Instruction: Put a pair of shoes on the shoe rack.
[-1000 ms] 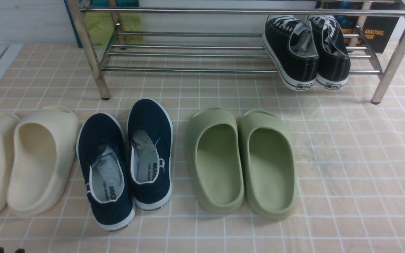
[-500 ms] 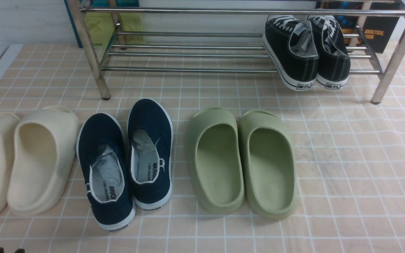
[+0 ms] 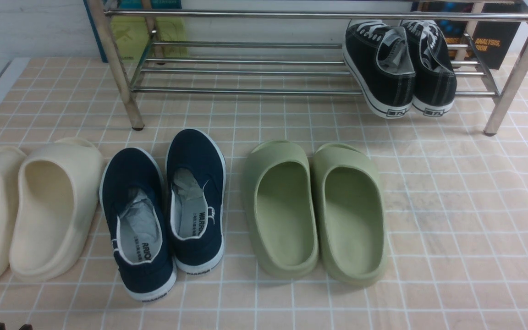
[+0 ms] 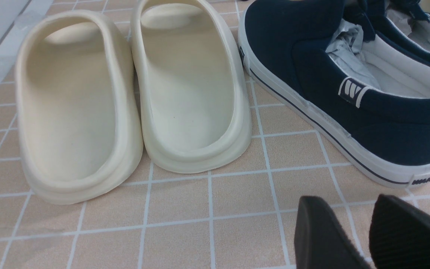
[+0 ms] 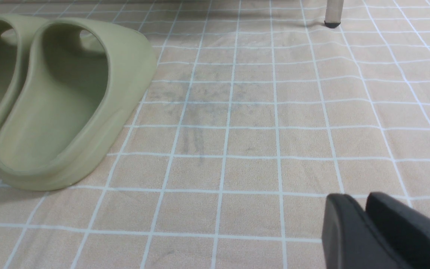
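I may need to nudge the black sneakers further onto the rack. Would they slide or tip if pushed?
The black sneakers sit tilted, heels overhanging the shoe rack's front bar, so they could probably tip off. Rubber soles likely grip the smooth tubes rather than slide. The canvas uppers look soft, likely buckling when pushed.

Nothing visible has moved since the earlier front views.

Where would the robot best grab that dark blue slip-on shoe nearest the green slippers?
Probably the heel collar of the navy slip-on, coming from above at the robot's side: its opening faces up, the heel rim is thin enough to pinch, and its heel points toward the robot.
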### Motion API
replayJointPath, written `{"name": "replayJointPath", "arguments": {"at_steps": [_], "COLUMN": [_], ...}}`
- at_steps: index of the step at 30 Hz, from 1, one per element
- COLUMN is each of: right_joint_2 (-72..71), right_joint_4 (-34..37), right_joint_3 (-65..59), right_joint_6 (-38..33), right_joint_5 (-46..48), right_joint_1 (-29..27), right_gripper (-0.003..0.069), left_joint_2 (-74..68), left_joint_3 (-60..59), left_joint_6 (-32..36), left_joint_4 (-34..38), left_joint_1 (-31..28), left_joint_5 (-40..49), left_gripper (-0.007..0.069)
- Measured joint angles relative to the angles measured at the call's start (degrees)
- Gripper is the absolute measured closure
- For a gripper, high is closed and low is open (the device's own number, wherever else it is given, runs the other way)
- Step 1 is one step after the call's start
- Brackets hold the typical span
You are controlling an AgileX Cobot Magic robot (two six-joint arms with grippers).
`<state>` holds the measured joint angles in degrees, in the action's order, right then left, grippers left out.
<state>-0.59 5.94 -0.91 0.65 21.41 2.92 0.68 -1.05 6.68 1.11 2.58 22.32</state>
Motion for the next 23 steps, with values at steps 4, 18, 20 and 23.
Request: {"name": "replayJointPath", "arguments": {"at_steps": [4,18,20,23], "right_joint_2": [0.0,0.0,0.0,0.0], "right_joint_4": [0.0,0.1,0.1,0.1], "right_joint_3": [0.0,0.0,0.0,0.0], "right_joint_6": [0.0,0.0,0.0,0.0], "right_joint_5": [0.0,0.0,0.0,0.0], "right_joint_1": [0.0,0.0,0.0,0.0], "right_gripper": [0.0554,0.0539,0.0537,0.0537], "left_joint_2": [0.0,0.0,0.0,0.0], "left_joint_3": [0.0,0.0,0.0,0.0], "left_joint_6": [0.0,0.0,0.0,0.0], "left_joint_4": [0.0,0.0,0.0,0.0], "left_joint_1": [0.0,0.0,0.0,0.0], "left_joint_5": [0.0,0.0,0.0,0.0], "left_gripper": [0.0384,0.0384,0.0384,0.0384]}}
